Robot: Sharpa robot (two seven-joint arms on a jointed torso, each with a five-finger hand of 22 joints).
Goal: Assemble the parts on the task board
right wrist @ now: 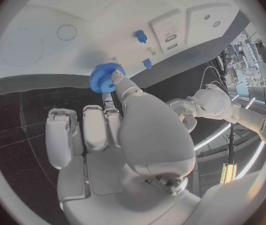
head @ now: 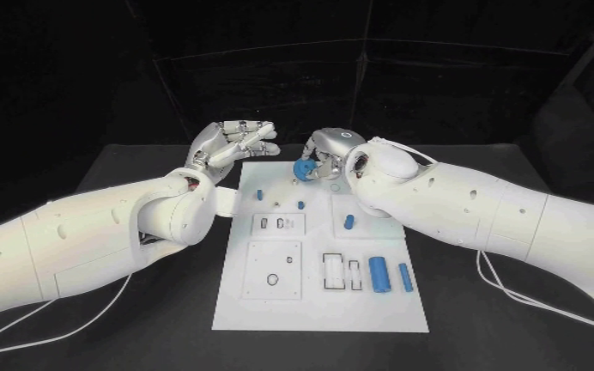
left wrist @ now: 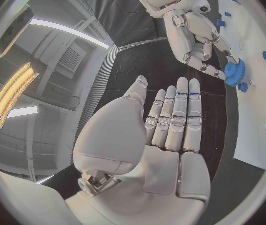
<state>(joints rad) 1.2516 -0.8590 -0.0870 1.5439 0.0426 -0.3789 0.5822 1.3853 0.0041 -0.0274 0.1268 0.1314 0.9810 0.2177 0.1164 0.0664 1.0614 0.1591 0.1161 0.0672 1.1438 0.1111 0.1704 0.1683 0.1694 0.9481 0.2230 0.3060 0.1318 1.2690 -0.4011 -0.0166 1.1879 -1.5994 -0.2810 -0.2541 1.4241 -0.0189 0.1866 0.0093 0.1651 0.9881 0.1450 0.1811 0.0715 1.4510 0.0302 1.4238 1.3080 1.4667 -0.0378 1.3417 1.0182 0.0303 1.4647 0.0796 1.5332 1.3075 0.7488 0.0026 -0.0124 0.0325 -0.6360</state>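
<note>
A white task board point(head: 324, 302) lies lengthwise in the middle of a black tabletop point(head: 495, 319), seen from above, with two white robot arms reaching in from either side toward its far end. The right hand point(head: 325, 158) hovers over the far edge of the board and grips a small blue gear point(head: 302, 172) in its fingertips; in the right wrist view the toothed gear point(right wrist: 102, 78) sits pinched at the fingertips, just above the white board point(right wrist: 77, 15). The left hand point(head: 230, 149) is raised just off the board's far left corner, holding nothing, its fingers straight and close together side by side, as the left wrist view point(left wrist: 170, 130) shows plainly. That view also shows the right hand point(left wrist: 198, 40) with the gear point(left wrist: 236, 73) at the board's edge. On the board, two blue cylinders point(head: 391, 277) lie side by side near the right edge toward the near end, beside a row of narrow rectangular slots point(head: 341, 271). A small blue piece point(head: 350, 221) lies in the middle right area, a blue peg point(head: 260, 192) stands near the left edge, and another blue peg point(head: 301, 205) stands toward the centre.
</note>
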